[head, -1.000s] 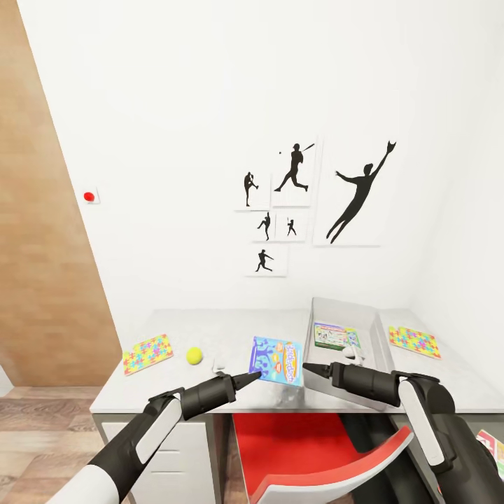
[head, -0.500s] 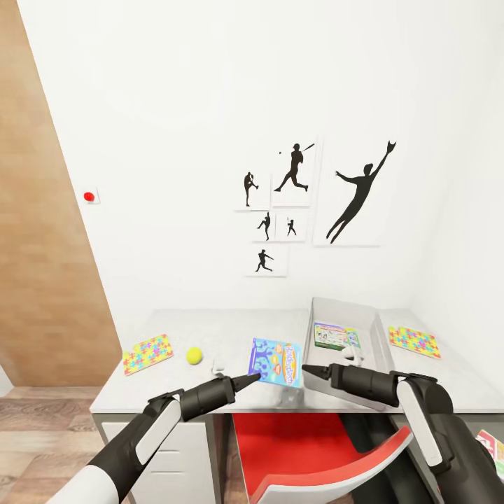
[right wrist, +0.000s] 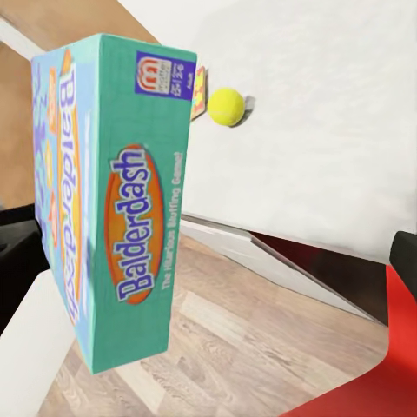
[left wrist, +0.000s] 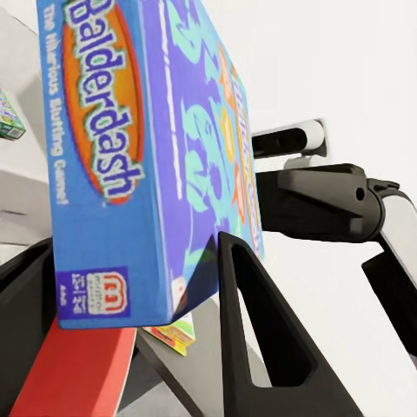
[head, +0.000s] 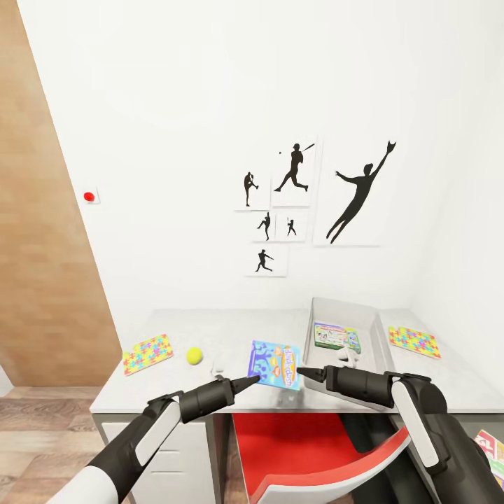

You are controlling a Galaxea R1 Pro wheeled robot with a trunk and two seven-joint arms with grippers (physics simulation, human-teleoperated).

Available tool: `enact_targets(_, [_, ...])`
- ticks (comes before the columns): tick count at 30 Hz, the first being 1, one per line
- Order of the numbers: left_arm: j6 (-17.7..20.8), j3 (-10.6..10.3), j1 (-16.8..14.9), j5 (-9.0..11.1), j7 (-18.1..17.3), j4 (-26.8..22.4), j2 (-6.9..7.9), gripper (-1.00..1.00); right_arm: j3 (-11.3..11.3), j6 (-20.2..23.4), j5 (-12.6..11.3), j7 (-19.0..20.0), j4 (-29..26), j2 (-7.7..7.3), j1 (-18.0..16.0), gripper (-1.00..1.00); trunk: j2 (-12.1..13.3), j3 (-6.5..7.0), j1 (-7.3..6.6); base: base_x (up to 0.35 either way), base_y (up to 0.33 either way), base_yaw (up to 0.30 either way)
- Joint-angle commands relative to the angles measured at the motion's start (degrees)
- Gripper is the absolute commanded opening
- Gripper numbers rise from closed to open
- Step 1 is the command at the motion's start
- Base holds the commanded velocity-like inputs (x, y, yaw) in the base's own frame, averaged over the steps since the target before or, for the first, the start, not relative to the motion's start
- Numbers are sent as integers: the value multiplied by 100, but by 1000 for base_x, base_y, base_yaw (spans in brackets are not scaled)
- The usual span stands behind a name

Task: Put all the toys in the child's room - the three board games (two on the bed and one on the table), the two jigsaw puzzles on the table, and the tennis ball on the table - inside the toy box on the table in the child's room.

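Two grippers meet at one blue board game (head: 275, 364), a box lettered "Balderdash", held tilted just above the tabletop (head: 231, 329). The left gripper (head: 250, 381) presses its near left edge and the right gripper (head: 302, 372) is open at the box's right edge. In the left wrist view the box (left wrist: 143, 165) sits between that gripper's dark fingers (left wrist: 261, 347), so the left gripper is grasping it; the right gripper is open, and its wrist view shows the box's teal edge (right wrist: 130, 200) close up.

Just beyond the right gripper lies the grey toy box (head: 343, 311), with a green-edged board game (head: 336, 336) flat inside it. Farther to that gripper's right a jigsaw puzzle (head: 414, 341) lies on the tabletop. Left of the left gripper sits the tennis ball (head: 194, 355), and beyond it a second jigsaw puzzle (head: 148, 353), near the tabletop's left end.
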Motion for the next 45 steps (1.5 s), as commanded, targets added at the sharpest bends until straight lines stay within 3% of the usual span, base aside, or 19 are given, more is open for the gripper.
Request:
enact_targets(1, [51, -19, -4, 61, 0, 2, 7, -100, -7, 26, 17, 31, 0, 1, -3, 100, -5, -2, 2, 0, 0, 0])
enact_targets(18, [43, -15, -4, 61, -3, 17, 199, -100, -8, 26, 17, 32, 0, 0, -3, 100, -5, -2, 2, 0, 0, 0])
enact_targets(45, [42, -61, -4, 69, -3, -16, 197, -100, -6, 25, 25, 14, 3, 1, -3, 100, -5, -2, 2, 0, 0, 0])
